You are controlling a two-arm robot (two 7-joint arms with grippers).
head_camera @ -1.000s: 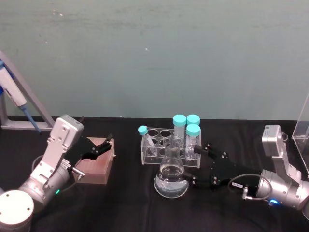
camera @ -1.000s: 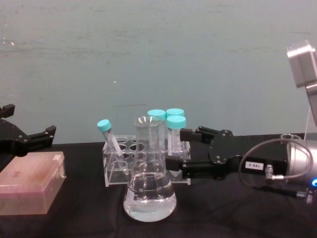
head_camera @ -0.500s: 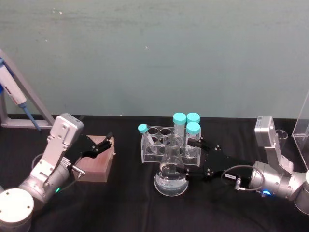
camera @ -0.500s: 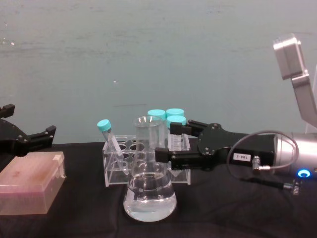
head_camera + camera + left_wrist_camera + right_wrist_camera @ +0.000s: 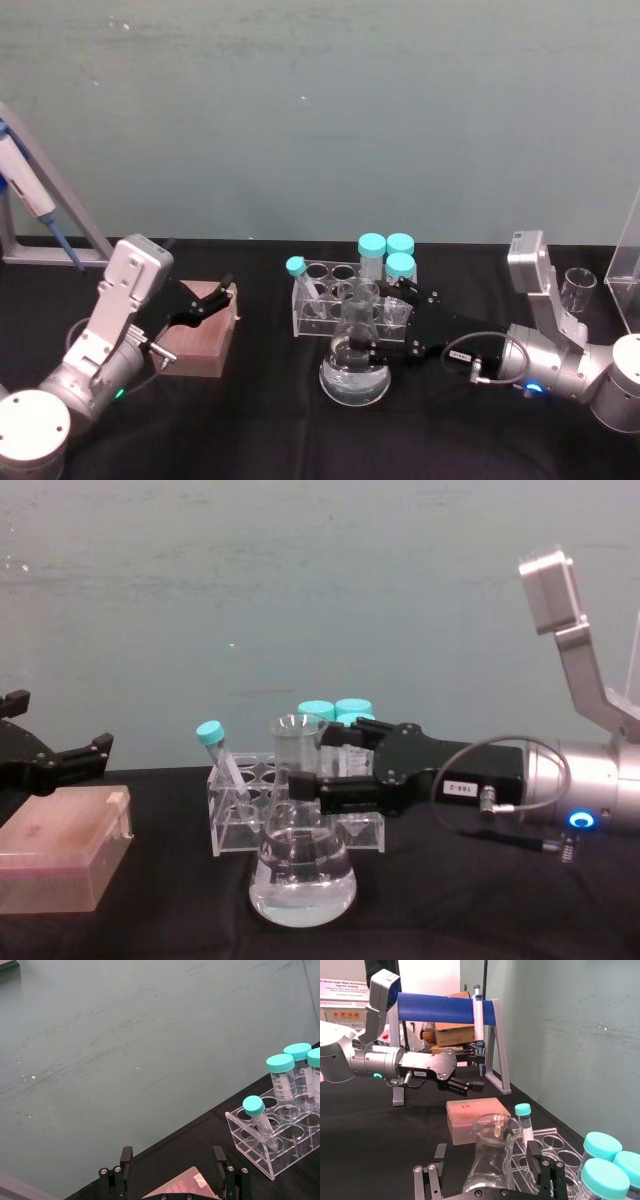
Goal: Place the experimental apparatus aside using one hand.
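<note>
Now, from the head view I see the conical flask (image 5: 355, 360) standing on the black tabletop (image 5: 260, 420) just in front of the clear tube rack (image 5: 335, 305). My right gripper (image 5: 368, 322) reaches in from the right, its jaws spread to either side of the flask's neck. The left gripper (image 5: 222, 298) sits over a pinkish box (image 5: 200, 345) on the left, well apart from the flask.

From the left wrist view, that gripper's fingers (image 5: 125, 1160) stand open with nothing between them, the rack and its teal-capped tubes (image 5: 280, 1075) off to one side.

From the right wrist view, the flask neck (image 5: 492, 1155) stands between my open fingers (image 5: 536, 1155); I cannot tell whether they touch the glass.

From the chest view, the right gripper (image 5: 305, 785) sits level with the flask's neck, above the clear liquid (image 5: 303, 885).
</note>
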